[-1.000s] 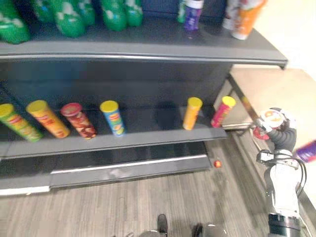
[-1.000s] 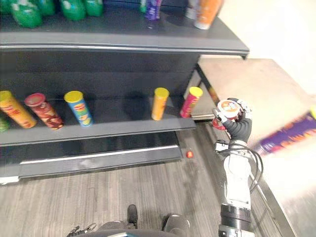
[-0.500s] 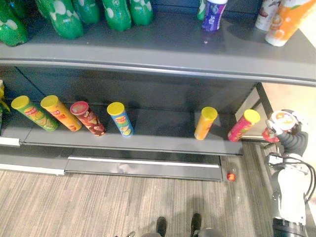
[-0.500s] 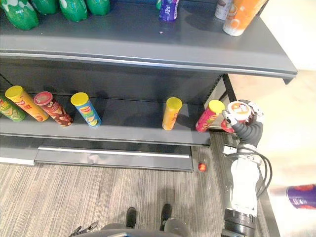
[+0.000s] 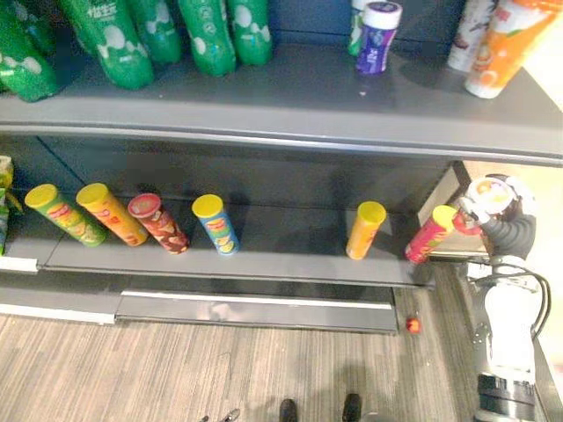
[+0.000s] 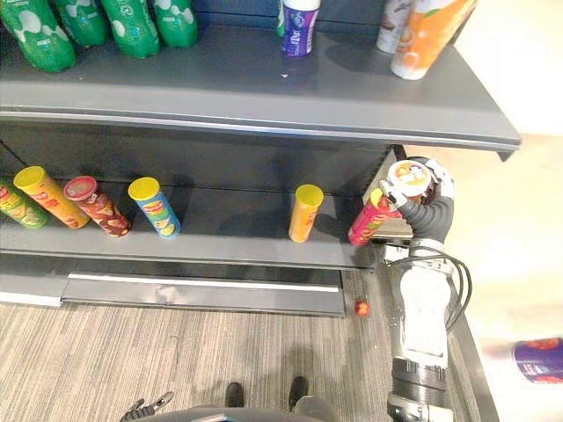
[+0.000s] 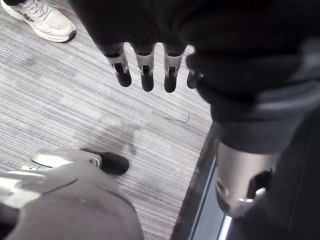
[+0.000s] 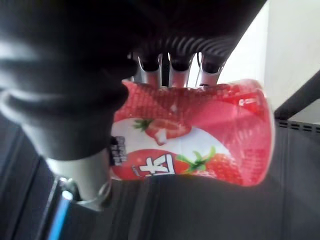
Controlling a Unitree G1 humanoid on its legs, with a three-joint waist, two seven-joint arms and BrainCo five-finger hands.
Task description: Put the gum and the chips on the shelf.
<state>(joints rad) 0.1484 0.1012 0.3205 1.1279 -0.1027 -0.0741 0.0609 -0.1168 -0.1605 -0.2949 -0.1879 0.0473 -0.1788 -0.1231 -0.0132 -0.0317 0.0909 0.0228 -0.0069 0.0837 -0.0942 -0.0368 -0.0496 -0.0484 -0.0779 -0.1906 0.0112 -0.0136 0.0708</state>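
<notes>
My right hand is shut on a red tub printed with strawberries, its pale lid facing up. It hangs in the air at the right end of the lower shelf, just above and beside the lid of a pink chips can. Several more chips cans stand on that shelf: orange-yellow, blue, red. My left hand hangs over the floor with straight fingers and nothing in it.
The upper shelf carries green bottles, a purple tub and an orange bottle. A small red ball lies on the floor. A purple can lies on the pale surface at right. A person's shoe is nearby.
The camera has swung toward the shelf. My right hand has lifted the red tub and brought it closer to the pink can at the shelf's right end.
</notes>
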